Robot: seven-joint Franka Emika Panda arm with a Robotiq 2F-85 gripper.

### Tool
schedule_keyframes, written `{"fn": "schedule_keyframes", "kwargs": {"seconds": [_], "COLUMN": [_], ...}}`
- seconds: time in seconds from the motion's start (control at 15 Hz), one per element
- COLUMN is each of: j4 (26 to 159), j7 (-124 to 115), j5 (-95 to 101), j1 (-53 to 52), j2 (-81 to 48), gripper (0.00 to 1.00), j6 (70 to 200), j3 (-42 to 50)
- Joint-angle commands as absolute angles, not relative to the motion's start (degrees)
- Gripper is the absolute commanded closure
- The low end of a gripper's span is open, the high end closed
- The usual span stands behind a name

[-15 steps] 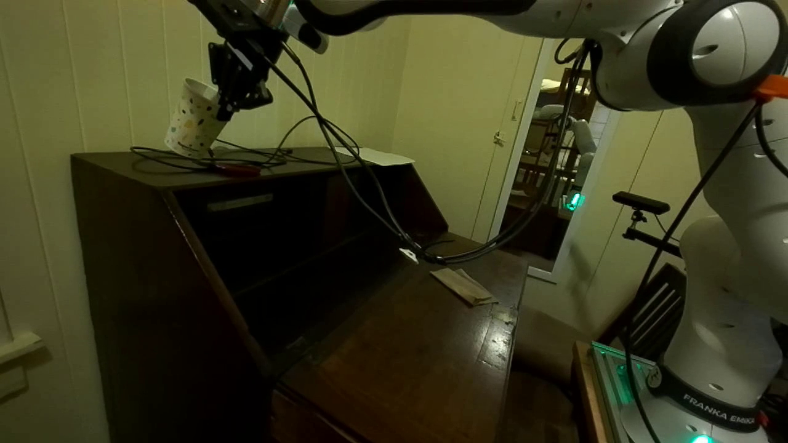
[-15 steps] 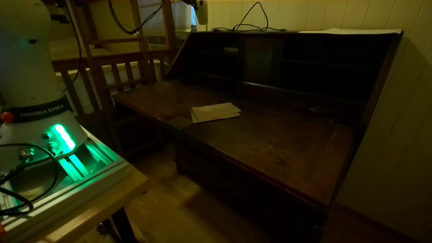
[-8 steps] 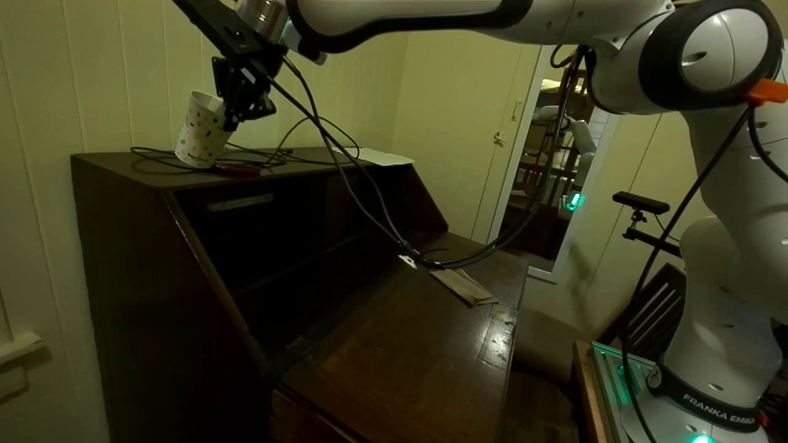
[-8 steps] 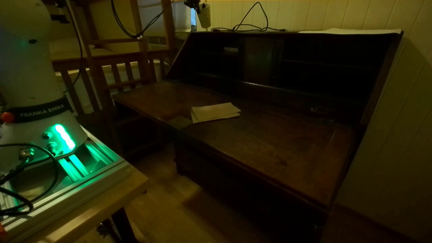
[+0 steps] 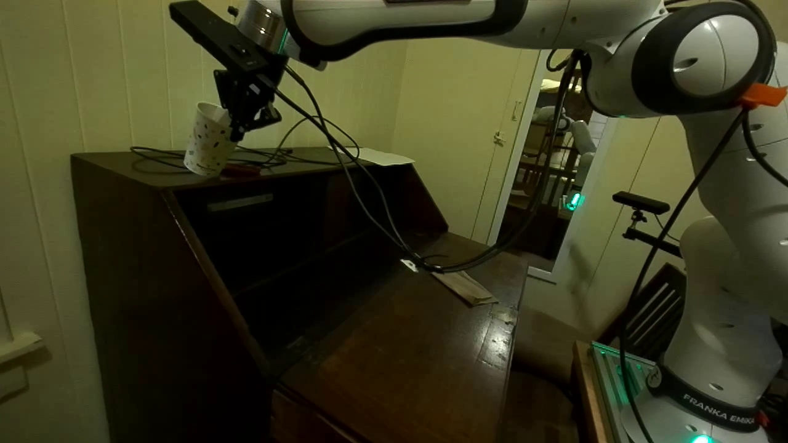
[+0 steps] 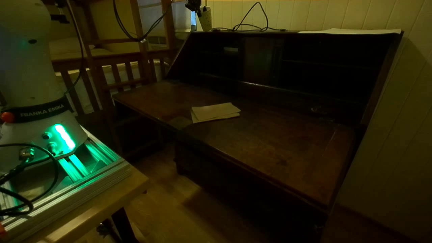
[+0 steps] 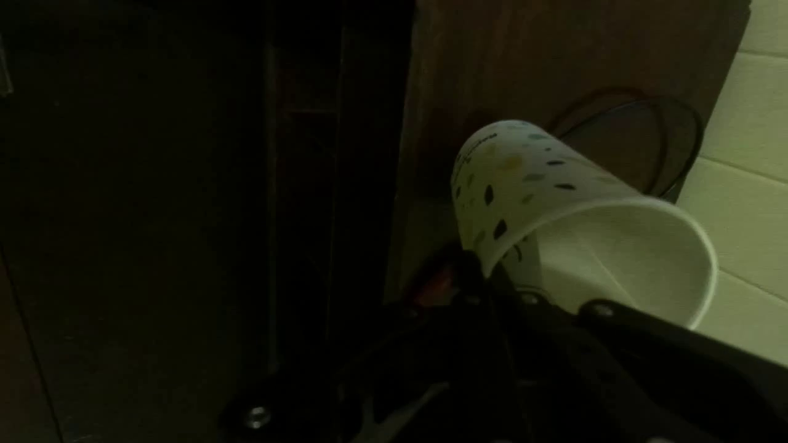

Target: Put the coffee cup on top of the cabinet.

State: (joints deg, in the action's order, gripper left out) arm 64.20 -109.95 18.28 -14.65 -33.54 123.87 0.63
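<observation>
Coffee cup (image 5: 209,144): white, tapered, patterned with scattered dark, yellow and greenish flecks; a short line of print ran near the base, lettering not legible. In the wrist view the mouth was turned toward the camera, showing a plain pale interior with a thin straight line down it. Cup was tilted, base set to the left of the rim in an exterior view, at the flat top of the dark brown cabinet (image 5: 154,277), near its front edge; whether base touched wood could not be settled from any view. Hand (image 5: 235,130) was gripping the cup's wall at the rim. Its fingers (image 7: 471,271) merged into one black mass low in the wrist view, so reach inside the cup was not readable. In an exterior view the hand (image 6: 201,12) was cut off by the upper frame edge. A dark red object (image 5: 241,170) showed just beside the cup's base, partly masked in the wrist view; identity not determined. Black cable (image 7: 700,132) looped beyond the cup, partly hidden by it. Cabinet interior nearly black; a pale strip (image 5: 240,202) stood out.
</observation>
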Motion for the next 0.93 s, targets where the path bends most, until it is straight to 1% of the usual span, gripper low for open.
{"fn": "schedule_keyframes", "kwargs": {"seconds": [0.0,0.07,0.13,0.2,0.33,0.67,0.87], "j4": [60.67,60.48,60.49,60.44,60.06,58.96,57.72], "j7": [-109.02,-108.94,-108.53,-108.68,-109.06,-109.06,-107.39], "j5": [19.09,19.23,19.24,18.97,18.44,18.00,16.42], "j1": [-15.12,-15.14,-15.07,-14.97,-14.76,-14.57,-13.86], "j2": [-35.20,-35.24,-35.18,-35.13,-35.12,-35.04,-34.82], "gripper": [0.92,0.71,0.93,0.94,1.00,0.99,0.99], "j6": [120.95,120.84,121.04,121.25,121.71,121.63,118.58], "j3": [1.03,1.07,0.99,0.91,0.78,0.59,-0.22]}}
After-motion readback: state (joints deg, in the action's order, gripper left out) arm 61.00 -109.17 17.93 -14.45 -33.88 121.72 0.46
